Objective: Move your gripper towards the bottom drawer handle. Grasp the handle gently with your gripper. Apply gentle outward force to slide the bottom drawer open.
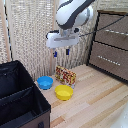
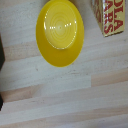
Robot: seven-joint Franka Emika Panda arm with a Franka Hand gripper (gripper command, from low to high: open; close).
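Note:
My gripper (image 1: 61, 52) hangs high over the wooden table, at the end of the thick white arm. Its two blue-tipped fingers (image 1: 67, 51) are apart and hold nothing, so it is open. The dark brown drawer unit stands at the exterior view's right. The bottom drawer (image 1: 116, 65) looks shut, and its thin silver handle (image 1: 107, 58) runs across the front. The gripper is well away from that handle, toward the exterior view's left and a little higher. Neither the drawer nor its handle shows in the wrist view.
A matching upper drawer (image 1: 112, 36) sits above the bottom one. A yellow bowl (image 1: 63, 92) (image 2: 60, 32), a blue bowl (image 1: 45, 82) and a snack box (image 1: 65, 75) (image 2: 107, 17) lie below the gripper. A black fabric box (image 1: 20, 100) fills the exterior view's lower left.

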